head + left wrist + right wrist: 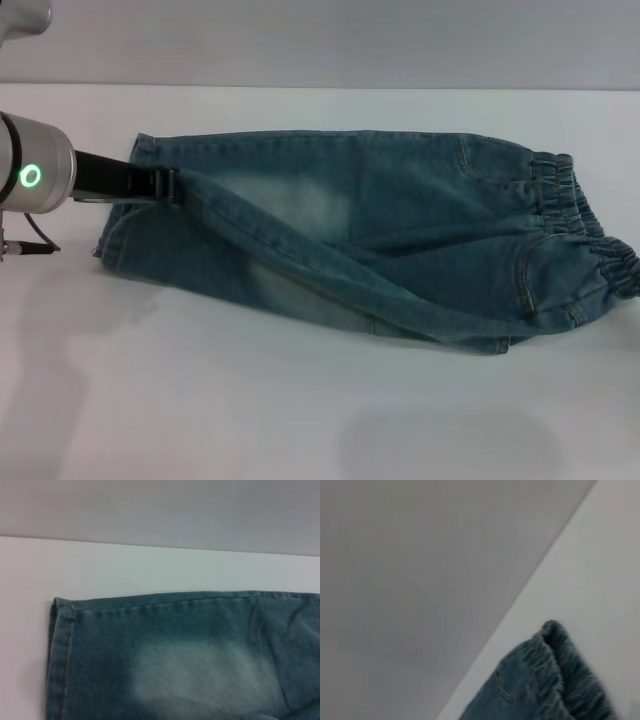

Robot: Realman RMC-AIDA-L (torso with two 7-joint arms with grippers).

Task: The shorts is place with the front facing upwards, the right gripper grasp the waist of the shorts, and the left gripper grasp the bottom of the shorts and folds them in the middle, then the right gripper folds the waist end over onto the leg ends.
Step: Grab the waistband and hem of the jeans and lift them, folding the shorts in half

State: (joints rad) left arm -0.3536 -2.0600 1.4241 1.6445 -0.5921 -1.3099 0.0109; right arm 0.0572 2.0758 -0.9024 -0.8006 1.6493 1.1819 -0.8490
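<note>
The left gripper [172,187] reaches in from the 9 o'clock side of the head view, its black fingers pinched together on a lifted hem of the one pair of shorts [400,250] on the white table [300,420]. From that pinch a raised denim edge runs in a long ridge toward 4 o'clock, ending near the lower corner of the waist. The silver arm behind the gripper carries one green ring light [31,177]. The bottom of the shorts [120,235] lies at the 9 o'clock end of the garment, one hemmed cuff corner showing above the gripper and another below it, flat on the table. Two pale faded patches can be counted on the denim, one near the middle of the upper leg and one lower down under the ridge. The gathered elastic waistband [585,225] sits at the 3 o'clock end, bunched in two ruched rolls. The left wrist camera shows one cuff corner with its stitched hem [60,655] lying flat. The right gripper does not show in any view; its wrist camera catches only the ruched waistband [570,680] against the table.
</note>
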